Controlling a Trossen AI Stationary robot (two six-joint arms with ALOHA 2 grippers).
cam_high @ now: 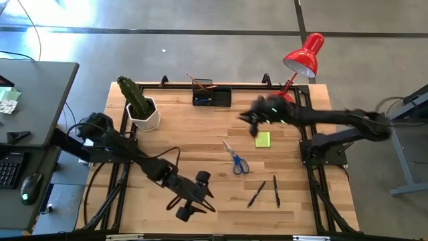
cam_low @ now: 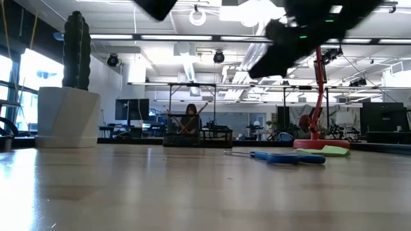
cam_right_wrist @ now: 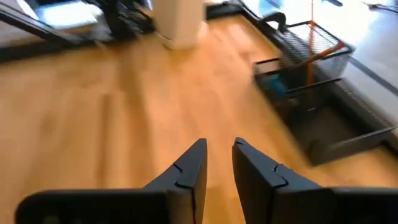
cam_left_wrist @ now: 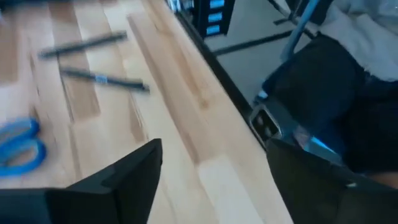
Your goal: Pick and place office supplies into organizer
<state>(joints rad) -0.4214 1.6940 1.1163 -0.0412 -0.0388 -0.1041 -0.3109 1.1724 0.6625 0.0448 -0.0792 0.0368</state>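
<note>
The black mesh organizer [cam_high: 212, 96] stands at the table's far edge, with orange pencils [cam_right_wrist: 309, 50] sticking up out of it. Blue-handled scissors [cam_high: 235, 159] lie flat at mid-table, a yellow-green sticky pad [cam_high: 263, 139] to their far right, and two black pens [cam_high: 266, 191] near the front. My right gripper [cam_high: 246, 117] hovers above the table just left of the pad, its fingers [cam_right_wrist: 217, 152] a narrow gap apart with nothing between them. My left gripper [cam_high: 195, 196] hangs near the front edge, wide open [cam_left_wrist: 214, 149] and holding nothing, left of the pens [cam_left_wrist: 99, 62].
A white pot with a green cactus [cam_high: 142, 107] stands at the far left. A red desk lamp [cam_high: 304, 57] rises at the far right corner. Bare wood lies between the scissors and the organizer. A dark shape [cam_left_wrist: 336, 93] sits beyond the table's near edge.
</note>
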